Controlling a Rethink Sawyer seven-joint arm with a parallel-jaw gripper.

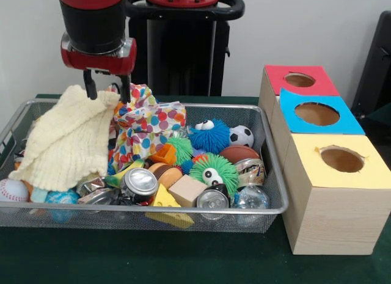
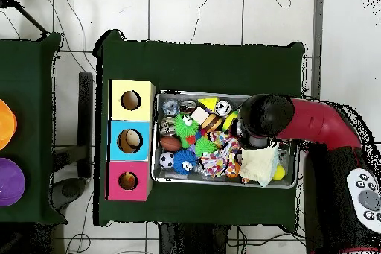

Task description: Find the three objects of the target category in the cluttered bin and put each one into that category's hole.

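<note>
1. Yellow knitted cloth (image 1: 67, 137) hangs over the wire bin's (image 1: 269, 168) left end; your gripper (image 1: 107, 88) is open above it, holding nothing.
2. You have two cloths, counting the polka-dot one (image 1: 143, 125), two cans and three holed boxes (image 1: 333, 174).
3. Overhead, the arm (image 2: 298, 121) hides the gripper.

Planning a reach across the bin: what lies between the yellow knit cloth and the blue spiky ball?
In the front view, the polka-dot cloth lies between the yellow knit cloth and the blue spiky ball.
</note>
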